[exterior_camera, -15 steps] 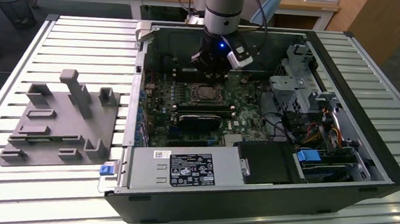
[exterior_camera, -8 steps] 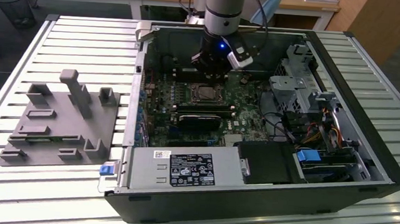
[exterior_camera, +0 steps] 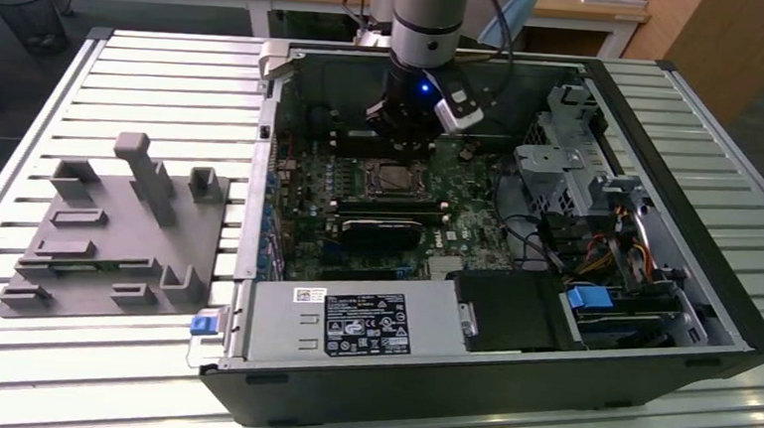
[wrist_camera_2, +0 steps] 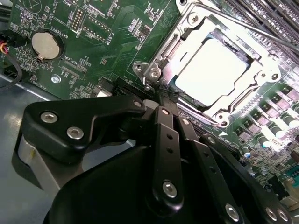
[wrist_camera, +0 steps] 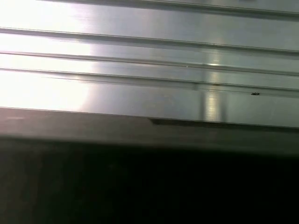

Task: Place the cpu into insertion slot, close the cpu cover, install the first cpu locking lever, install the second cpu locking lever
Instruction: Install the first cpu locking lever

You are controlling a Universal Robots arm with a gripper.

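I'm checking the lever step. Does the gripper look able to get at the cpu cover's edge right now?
Probably yes: the gripper sits right at the corner of the cpu cover, which lies closed over the cpu, with nothing between them.

Slatted metal table (exterior_camera: 125, 69), open computer case (exterior_camera: 477, 399) lying on it, grey 3D-printed fixture tray (exterior_camera: 108, 257) alongside

cpu cover (wrist_camera_2: 219, 70): edge cropped | pincer (wrist_camera_2: 163, 95): tips hide socket corner
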